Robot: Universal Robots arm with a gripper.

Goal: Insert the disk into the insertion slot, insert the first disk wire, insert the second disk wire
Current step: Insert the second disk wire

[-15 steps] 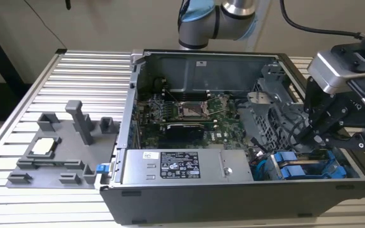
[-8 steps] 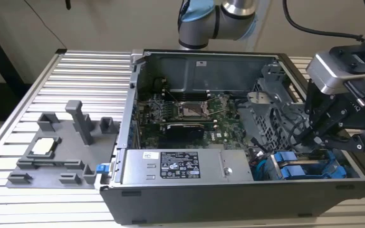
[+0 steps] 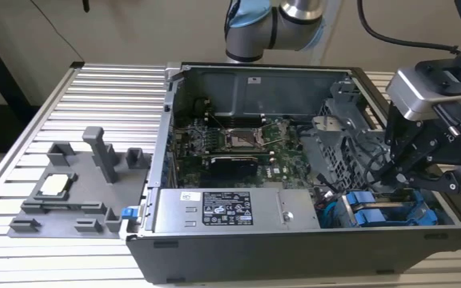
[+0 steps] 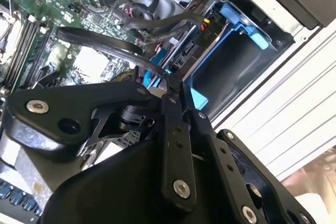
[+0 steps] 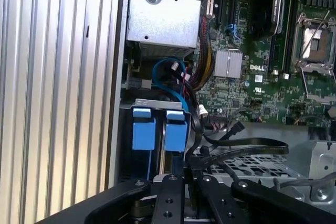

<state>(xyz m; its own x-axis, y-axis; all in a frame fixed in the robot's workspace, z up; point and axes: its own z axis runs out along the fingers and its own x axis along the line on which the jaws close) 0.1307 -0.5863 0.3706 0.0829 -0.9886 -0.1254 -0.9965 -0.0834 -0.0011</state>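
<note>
We see the gripper (image 3: 403,174) low inside the open computer case (image 3: 295,252), at the exterior view's right, just above the drive bays w/ the blue carriers (image 3: 371,215). Its fingers are pinched together on a black cable (image 4: 105,43) end; in the second wrist view the fingertips (image 4: 170,85) meet right at the back edge of the blue-framed disk (image 4: 236,17), which sits in the slot (image 4: 226,72) of the grey cage. In the first wrist view we see two blue carrier tabs (image 5: 157,129) side by side in the bay, w/ the gripper (image 5: 191,174) just beside them and the black cable (image 5: 247,144) looping off toward the motherboard (image 5: 262,77). Can't tell if the plug is fully seated.

Elsewhere: silver labelled power box (image 3: 230,210) along the case's near wall, left of the bays in the exterior view. Outside the case, on the ribbed table (image 3: 94,90), a grey fixture tray (image 3: 78,186) holds a small white-topped chip (image 3: 57,185), well apart from the gripper.
</note>
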